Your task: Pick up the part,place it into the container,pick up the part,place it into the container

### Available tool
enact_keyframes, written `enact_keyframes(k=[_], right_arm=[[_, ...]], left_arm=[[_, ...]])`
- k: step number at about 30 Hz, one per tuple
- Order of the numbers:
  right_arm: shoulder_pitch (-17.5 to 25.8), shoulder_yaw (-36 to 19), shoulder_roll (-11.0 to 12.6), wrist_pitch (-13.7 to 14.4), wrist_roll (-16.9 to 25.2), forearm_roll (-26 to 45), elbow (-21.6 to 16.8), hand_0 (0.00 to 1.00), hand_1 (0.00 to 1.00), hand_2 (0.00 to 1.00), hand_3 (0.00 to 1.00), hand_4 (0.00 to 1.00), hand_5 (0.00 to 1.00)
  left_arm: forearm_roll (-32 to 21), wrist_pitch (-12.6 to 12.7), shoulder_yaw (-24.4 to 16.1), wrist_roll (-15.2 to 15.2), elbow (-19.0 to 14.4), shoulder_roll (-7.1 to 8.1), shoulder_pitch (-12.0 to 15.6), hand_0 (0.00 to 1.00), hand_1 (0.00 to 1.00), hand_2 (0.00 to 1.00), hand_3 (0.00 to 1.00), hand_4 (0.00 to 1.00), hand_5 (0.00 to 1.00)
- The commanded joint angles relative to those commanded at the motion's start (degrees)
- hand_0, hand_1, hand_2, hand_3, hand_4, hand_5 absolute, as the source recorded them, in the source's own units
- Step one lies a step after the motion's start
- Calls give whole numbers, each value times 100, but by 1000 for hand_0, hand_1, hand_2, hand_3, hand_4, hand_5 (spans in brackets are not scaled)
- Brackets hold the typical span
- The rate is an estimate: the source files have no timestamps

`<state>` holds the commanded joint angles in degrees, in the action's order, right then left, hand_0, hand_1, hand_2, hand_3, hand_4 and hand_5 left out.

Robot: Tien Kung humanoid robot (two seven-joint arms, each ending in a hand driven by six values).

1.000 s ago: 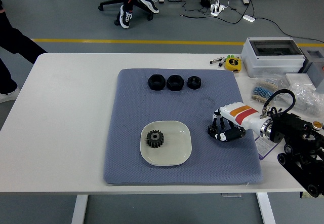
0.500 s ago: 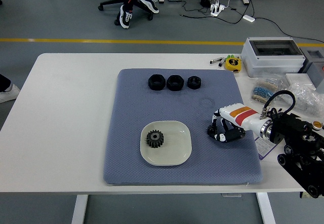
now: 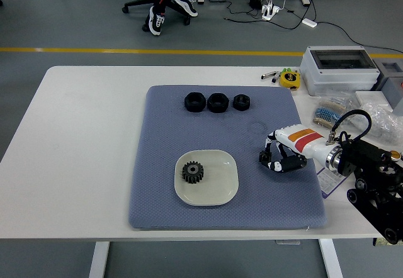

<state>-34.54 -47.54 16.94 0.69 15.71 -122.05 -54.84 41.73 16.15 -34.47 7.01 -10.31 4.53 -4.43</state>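
Observation:
A white plate point(image 3: 228, 188) sits on the grey-blue mat point(image 3: 164, 139) near its front middle, with a black gear point(image 3: 192, 173) lying in it. My right hand point(image 3: 279, 160) hovers low over the mat, to the right of the plate. Its fingers are curled around a small black part point(image 3: 264, 158) that shows at their left side. Three black ring-shaped parts point(image 3: 218, 102) stand in a row at the back of the mat. My left hand is out of view.
A grey plastic box point(image 3: 339, 68), bags of small parts point(image 3: 378, 117), a yellow tape measure point(image 3: 289, 78) and pens lie on the table's right side. A paper sheet point(image 3: 329, 180) lies under my right wrist. A seated person's legs point(image 3: 165, 1) show beyond the table.
My right hand has lifted slightly off the mat with the black part, its wrist tilting up. A person at the left edge has walked out of view.

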Motion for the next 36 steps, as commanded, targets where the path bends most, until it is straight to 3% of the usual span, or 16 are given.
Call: enact_keyframes(k=[8, 22, 31, 36], right_arm=[[45, -156, 32, 106, 13, 196, -207, 2, 2, 71, 501, 773, 346], [80, -141, 82, 450, 27, 318, -1221, 2, 2, 56, 501, 801, 319], [13, 375, 101, 393, 17, 329, -1820, 2, 2, 54, 502, 810, 314], [-14, 388, 79, 366, -20, 365, -1883, 2, 2, 62, 506, 827, 302]], left_arm=[[43, -12, -4, -1, 0, 2, -8, 692, 652, 704, 568, 650, 581], [46, -23, 18, -5, 0, 11, -21, 691, 652, 702, 568, 650, 580], [76, -25, 4, -2, 0, 20, -21, 692, 652, 699, 567, 651, 581], [52, -24, 26, -7, 0, 25, -26, 692, 652, 701, 567, 651, 580]])
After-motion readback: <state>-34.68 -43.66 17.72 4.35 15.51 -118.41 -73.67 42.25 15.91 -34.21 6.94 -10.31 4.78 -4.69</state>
